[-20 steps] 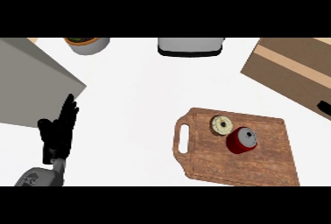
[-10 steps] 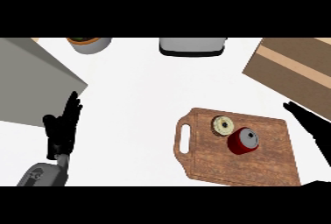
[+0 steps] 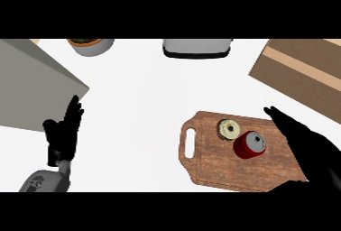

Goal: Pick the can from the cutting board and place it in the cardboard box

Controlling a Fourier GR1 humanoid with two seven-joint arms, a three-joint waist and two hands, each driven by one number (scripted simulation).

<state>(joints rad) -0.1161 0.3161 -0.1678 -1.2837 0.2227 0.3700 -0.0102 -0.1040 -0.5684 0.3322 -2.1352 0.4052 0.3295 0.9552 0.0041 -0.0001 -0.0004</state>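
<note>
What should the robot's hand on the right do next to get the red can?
Probably move the right hand a little left and curl it round the can. The can stands upright on the cutting board, beside the hand's open fingers, and nothing holds it yet.

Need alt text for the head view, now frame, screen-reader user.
A red can stands on a wooden cutting board beside a small round pale item, with the open right hand just right of the can. The cardboard box sits upper right; the open left hand rests at left.
</note>
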